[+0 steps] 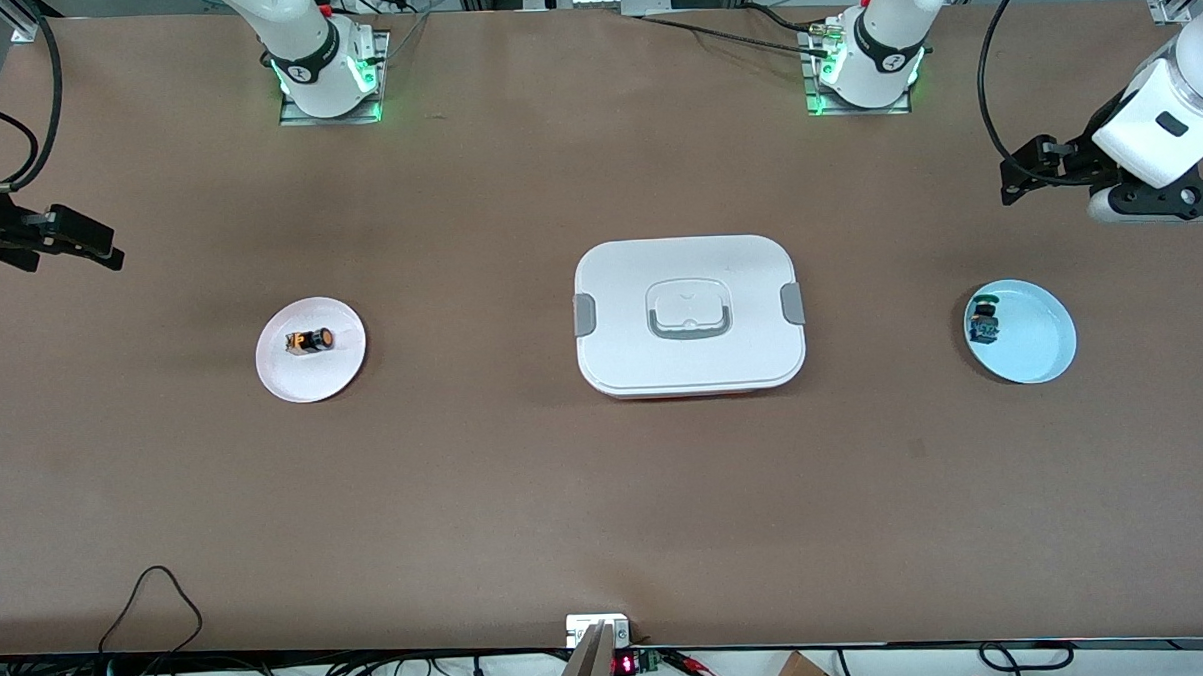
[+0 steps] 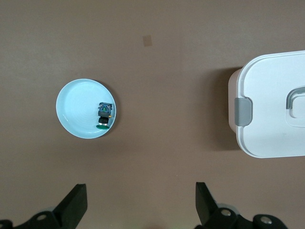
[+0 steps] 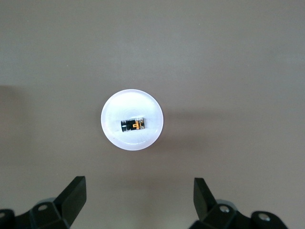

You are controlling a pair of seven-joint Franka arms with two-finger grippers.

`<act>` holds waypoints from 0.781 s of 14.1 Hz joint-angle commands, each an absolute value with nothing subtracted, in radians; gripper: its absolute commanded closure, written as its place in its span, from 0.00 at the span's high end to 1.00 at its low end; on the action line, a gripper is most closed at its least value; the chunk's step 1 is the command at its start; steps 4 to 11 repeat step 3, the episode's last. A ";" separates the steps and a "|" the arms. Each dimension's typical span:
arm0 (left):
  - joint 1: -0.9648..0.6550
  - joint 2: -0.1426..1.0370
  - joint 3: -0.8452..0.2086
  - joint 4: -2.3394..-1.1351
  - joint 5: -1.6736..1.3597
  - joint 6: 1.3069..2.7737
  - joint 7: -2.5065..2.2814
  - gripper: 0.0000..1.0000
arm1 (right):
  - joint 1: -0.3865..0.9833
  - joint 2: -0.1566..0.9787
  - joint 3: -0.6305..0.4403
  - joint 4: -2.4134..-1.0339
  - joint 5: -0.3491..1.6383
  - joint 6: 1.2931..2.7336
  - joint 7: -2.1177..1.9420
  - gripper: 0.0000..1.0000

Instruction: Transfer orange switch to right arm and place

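The orange switch (image 1: 309, 341) lies on its side on a small white plate (image 1: 283, 374) toward the right arm's end of the brown tabletop (image 1: 527, 501); no claw touches it; in the right wrist view the switch (image 3: 133, 125) rests near the middle of the plate (image 3: 114, 136), with the right claw (image 3: 138, 200) hanging above the tabletop beside the plate, its two dark fingers (image 3: 71, 198) spread wide and holding nothing; in the front view that claw (image 1: 86, 241) shows only at the picture's edge, and its tips are hard to make out there. A closed white lidded box (image 1: 689, 315) with grey side latches and a recessed handle sits at the centre of the tabletop, between the two plates; toward the left arm's end a pale blue plate (image 1: 1037, 348) carries a small black-and-blue part with a green top (image 1: 983, 320), lying close to the plate's rim. The left claw (image 2: 141, 202) hangs over bare tabletop beside the blue plate (image 2: 76, 102), its fingers (image 2: 206, 202) likewise parted and empty; the front view shows it (image 1: 1024, 173) raised near that end of the tabletop.
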State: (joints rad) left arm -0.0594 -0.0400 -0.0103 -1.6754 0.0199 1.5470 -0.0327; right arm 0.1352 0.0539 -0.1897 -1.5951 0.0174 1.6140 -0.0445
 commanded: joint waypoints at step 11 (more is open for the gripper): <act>-0.061 -0.021 -0.012 -1.638 0.040 1.522 -0.048 1.00 | 0.129 0.040 -0.179 -1.591 0.023 1.577 -0.044 1.00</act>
